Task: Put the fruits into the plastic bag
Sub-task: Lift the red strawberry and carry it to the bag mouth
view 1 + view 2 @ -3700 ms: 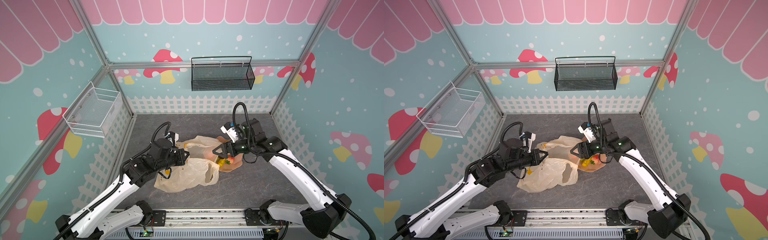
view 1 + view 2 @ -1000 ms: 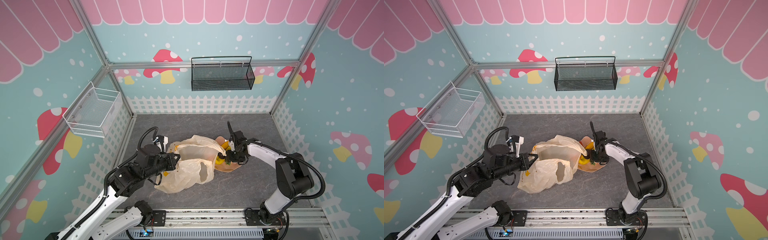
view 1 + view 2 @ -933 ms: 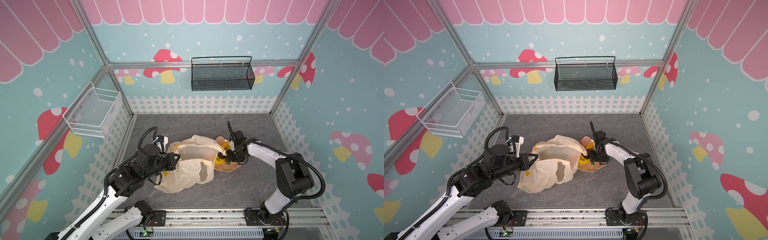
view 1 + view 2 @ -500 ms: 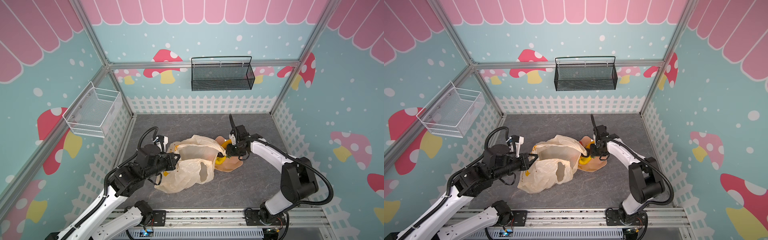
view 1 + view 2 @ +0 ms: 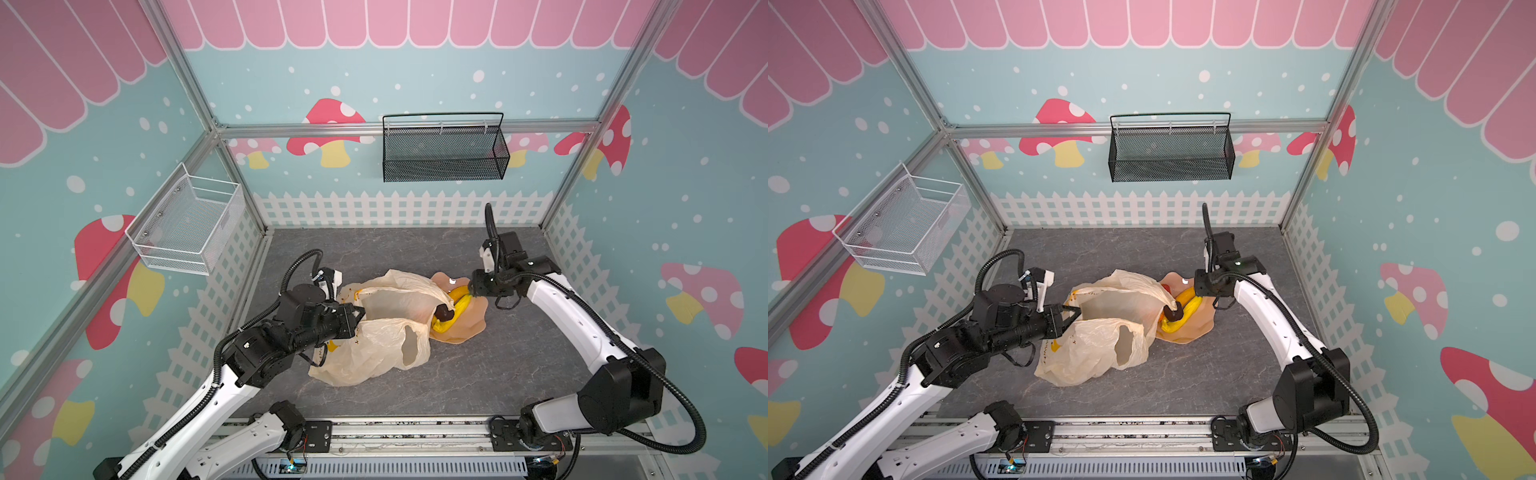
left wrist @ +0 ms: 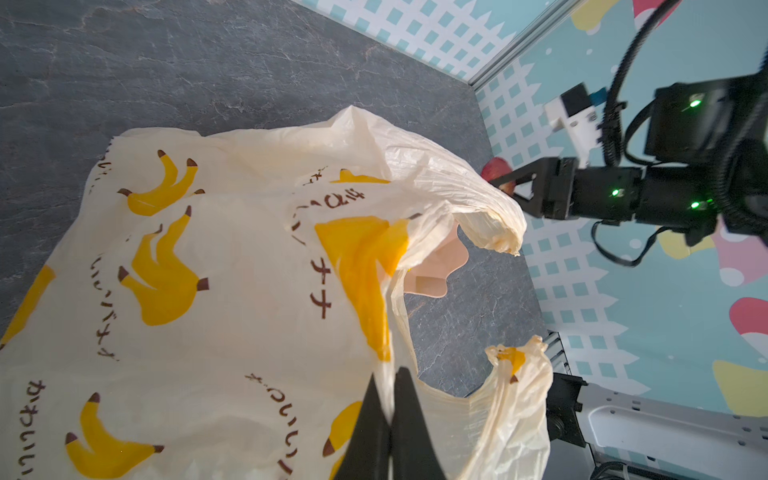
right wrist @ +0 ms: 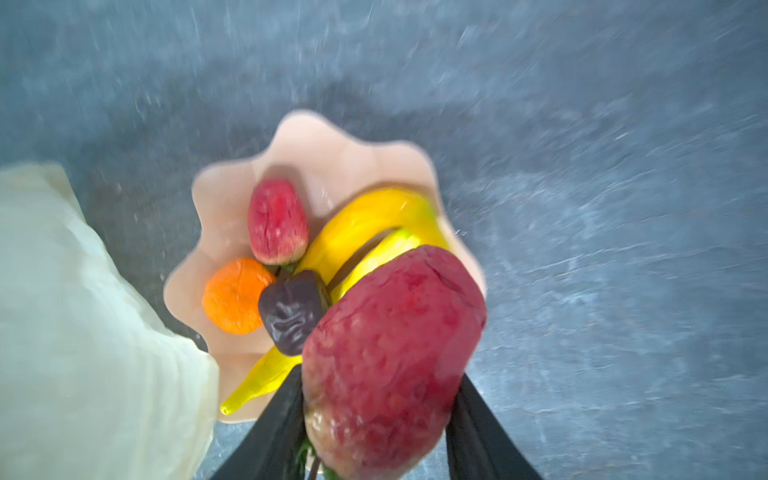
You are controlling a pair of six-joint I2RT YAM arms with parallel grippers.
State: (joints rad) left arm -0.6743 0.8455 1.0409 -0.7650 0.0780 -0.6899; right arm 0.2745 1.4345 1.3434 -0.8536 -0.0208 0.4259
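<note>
Right hand (image 5: pixel 473 289): lifted off plate (image 7: pixel 332 153), gripping strawberry (image 7: pixel 390 353). Left hand (image 6: pixel 388 411): clenched on plastic bag (image 6: pixel 216 316) rim.

Reaching in low from the near left with the left arm (image 5: pixel 195 405), elbow bent, forearm almost level and aimed rightward. Pinching a fold of bag (image 6: pixel 232 299) in the left gripper (image 6: pixel 388 376), jaws pressed flat together. Stretching up and inward from the near right with the right arm (image 5: pixel 582 320), wrist bent over, pointing the right gripper (image 7: pixel 380 376) down and leftward. Clamping a strawberry (image 7: pixel 395 340) between black fingers (image 7: pixel 278 424), spread partway by it. Facing each other across the middle, well apart.
</note>
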